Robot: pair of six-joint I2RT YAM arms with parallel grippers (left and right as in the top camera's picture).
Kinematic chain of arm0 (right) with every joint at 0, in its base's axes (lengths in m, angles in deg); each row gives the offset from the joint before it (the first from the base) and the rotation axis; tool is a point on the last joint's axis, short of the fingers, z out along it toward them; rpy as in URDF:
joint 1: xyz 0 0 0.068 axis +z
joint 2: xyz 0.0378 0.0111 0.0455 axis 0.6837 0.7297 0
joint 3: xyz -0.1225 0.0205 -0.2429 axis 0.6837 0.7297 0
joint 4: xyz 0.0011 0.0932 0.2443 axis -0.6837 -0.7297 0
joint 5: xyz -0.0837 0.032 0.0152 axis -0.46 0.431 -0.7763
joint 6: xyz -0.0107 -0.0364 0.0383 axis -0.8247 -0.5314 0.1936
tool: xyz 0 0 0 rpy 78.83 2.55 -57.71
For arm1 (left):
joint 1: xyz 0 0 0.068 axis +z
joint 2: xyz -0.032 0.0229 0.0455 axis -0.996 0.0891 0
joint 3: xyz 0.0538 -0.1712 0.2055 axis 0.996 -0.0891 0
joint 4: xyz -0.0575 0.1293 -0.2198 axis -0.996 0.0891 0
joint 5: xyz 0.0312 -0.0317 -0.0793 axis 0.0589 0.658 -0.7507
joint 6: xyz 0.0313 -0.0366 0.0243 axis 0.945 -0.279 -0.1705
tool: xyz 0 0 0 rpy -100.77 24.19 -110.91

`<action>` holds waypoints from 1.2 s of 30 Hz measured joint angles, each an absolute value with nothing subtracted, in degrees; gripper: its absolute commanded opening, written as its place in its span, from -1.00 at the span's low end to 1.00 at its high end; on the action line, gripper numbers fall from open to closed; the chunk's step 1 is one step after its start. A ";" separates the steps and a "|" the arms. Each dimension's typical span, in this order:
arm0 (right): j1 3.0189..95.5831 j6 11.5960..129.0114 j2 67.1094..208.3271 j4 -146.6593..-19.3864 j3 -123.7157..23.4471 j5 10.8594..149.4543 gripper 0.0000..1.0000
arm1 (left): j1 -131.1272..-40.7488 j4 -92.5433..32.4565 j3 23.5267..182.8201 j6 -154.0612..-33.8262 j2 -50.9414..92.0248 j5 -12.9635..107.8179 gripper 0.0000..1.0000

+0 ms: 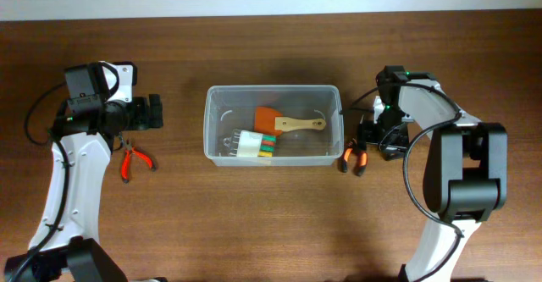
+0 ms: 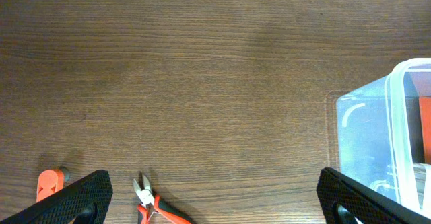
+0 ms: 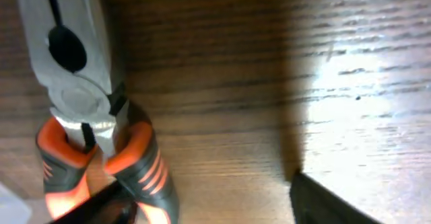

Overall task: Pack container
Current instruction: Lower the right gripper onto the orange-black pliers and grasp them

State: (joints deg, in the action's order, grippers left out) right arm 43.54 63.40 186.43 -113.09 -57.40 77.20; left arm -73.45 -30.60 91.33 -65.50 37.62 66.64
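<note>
At table centre, container: the clear plastic container sits upright, lid off, between the two arms.
Container contents: an orange spatula with a wooden handle, and a white item with coloured bands. Thin wire loops show beside the white item, so it may be a whisk.
Container handling: it is probably light, with thin walls that flex and a slick surface. The rim along a long side looks the firmest place to take hold.
Right of container: orange-handled pliers lie flat on the wood, just beside the container's right wall.
Pliers handling: likely rigid and fairly heavy, with steel jaws and grippy rubber sleeves. It is best pinched across both handles, close to the pivot.
Right gripper: the right gripper hangs low over the pliers with its fingers spread and grasps nothing.
Left gripper: the left gripper, left of the container, is spread wide and empty.
Left of container: small orange-handled cutters lie on the table.
Hard to see: the right wrist view is blurred, and whether a finger touches a pliers handle cannot be told. The left wrist view cuts off the cutters and an unidentified orange piece.
</note>
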 measured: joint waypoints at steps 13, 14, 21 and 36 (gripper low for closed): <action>43.48 66.13 186.14 -112.21 -56.92 75.62 0.22 | -73.45 -30.60 91.33 -65.50 37.62 66.64 0.98; 43.43 66.33 186.14 -112.15 -56.88 75.60 0.22 | -73.45 -30.60 91.35 -65.50 37.62 66.64 0.98; 42.97 63.38 185.92 -111.03 -56.86 75.23 0.21 | -73.45 -30.62 91.35 -65.50 37.62 66.64 0.98; 45.05 57.65 185.79 -109.48 -56.88 73.24 -0.48 | -73.45 -30.60 91.35 -65.50 37.62 66.64 0.98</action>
State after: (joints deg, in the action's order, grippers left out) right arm 45.05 57.65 185.79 -109.48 -56.88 73.24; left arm -73.45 -30.60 91.35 -65.50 37.62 66.64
